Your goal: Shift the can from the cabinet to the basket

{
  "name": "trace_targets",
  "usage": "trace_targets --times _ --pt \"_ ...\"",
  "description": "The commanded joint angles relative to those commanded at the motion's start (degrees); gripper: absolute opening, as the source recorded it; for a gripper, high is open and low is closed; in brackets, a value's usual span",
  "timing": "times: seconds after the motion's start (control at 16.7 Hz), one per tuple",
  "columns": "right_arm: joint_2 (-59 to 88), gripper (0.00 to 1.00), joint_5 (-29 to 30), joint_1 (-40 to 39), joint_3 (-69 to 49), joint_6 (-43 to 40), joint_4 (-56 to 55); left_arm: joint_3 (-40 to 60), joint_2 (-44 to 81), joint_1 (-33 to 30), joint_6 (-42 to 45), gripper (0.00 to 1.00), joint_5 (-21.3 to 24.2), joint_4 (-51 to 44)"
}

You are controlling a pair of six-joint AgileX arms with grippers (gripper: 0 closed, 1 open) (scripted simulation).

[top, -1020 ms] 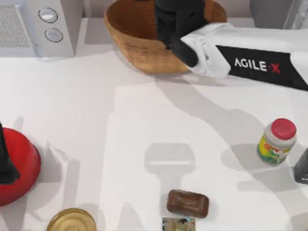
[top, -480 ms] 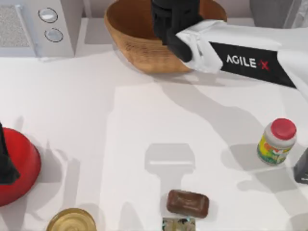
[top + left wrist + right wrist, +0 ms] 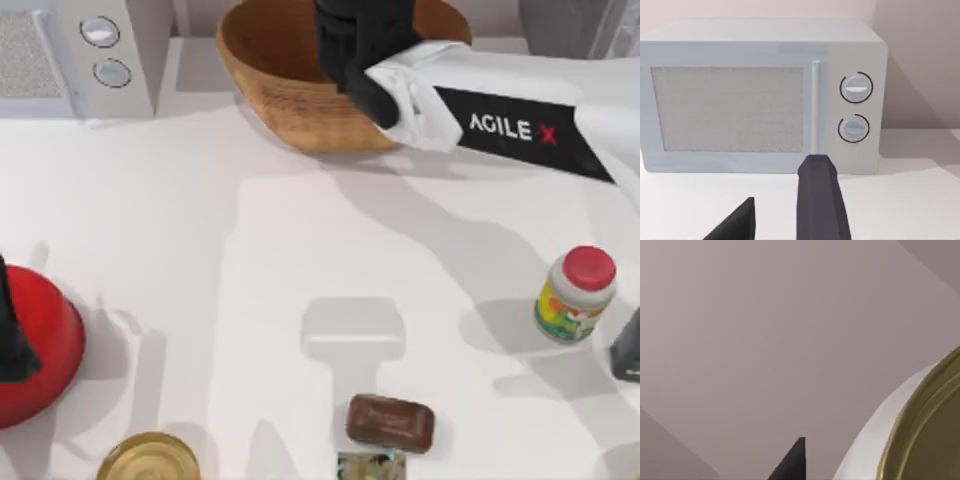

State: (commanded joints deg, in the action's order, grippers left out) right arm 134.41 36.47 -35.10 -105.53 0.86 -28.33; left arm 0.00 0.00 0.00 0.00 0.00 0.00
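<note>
Can (image 3: 920, 435) sits pinched in right claw (image 3: 362, 40) above basket (image 3: 280, 90).

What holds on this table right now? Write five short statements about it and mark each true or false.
1. The right gripper is over the basket. True.
2. The red-capped bottle lies in the basket. False: it stands on the table, at the right side.
3. The left gripper is open and faces the two-dial appliance. True.
4. The brown block leans against the appliance. False: it lies apart, near the table's front edge.
5. The can shows its gold top in the right wrist view. True.
</note>
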Motion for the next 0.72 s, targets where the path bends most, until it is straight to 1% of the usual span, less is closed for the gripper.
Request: trace_targets --times 0.54,0.6,0.72 --pt "0.0 0.98 0.0 0.0 0.0 0.0 0.0 0.0 0.0 0.0 0.0 1.00 0.0 0.0" --pt "0.0 1.00 0.0 0.0 0.0 0.0 0.0 0.0 0.0 0.0 0.0 1.00 0.0 0.0" --pt "0.0 1.00 0.0 0.0 0.0 0.0 0.0 0.0 0.0 0.0 0.0 1.00 0.0 0.0"
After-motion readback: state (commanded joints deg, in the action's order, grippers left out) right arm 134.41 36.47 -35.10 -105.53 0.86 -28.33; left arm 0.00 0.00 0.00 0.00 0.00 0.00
